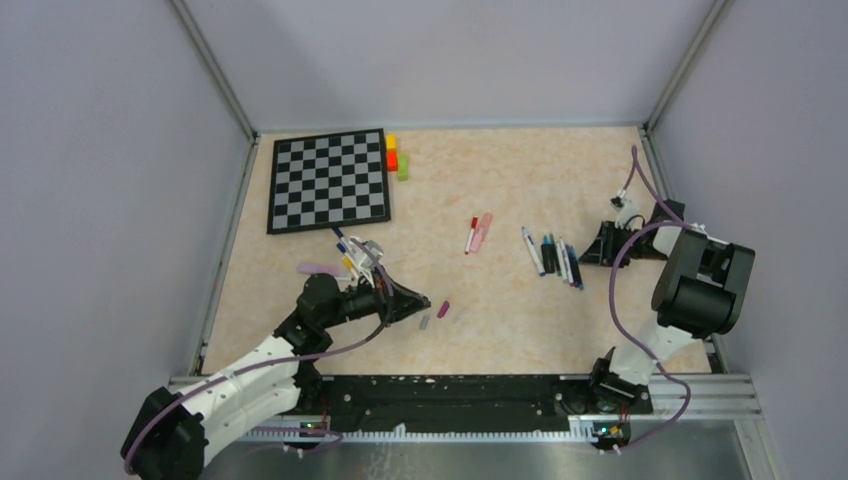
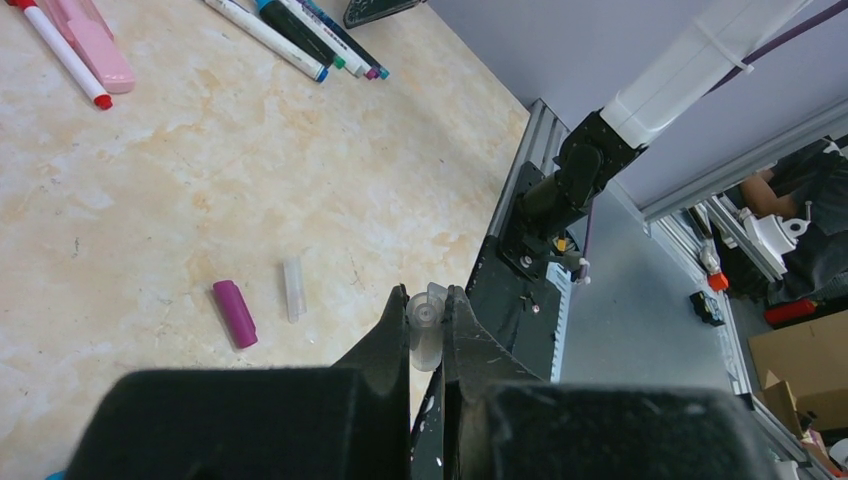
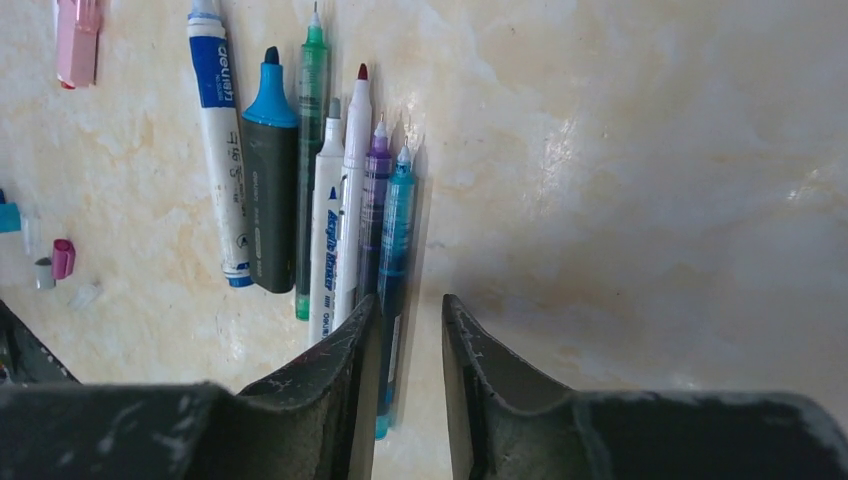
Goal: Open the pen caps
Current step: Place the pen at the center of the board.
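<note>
My left gripper is shut on a clear pen cap, held well above the table near its front edge. Two loose caps lie right of it, one magenta and one clear. My right gripper stands open at the near end of a row of uncapped pens. The teal pen at the row's right edge lies on the table, and its near end runs in beside the left finger. In the top view this gripper sits at the right end of that row.
A chessboard lies at the back left, with yellow, red and green blocks beside it. A red-ended pen and a pink highlighter lie mid-table. More pens lie beside my left wrist. The metal rail borders the front.
</note>
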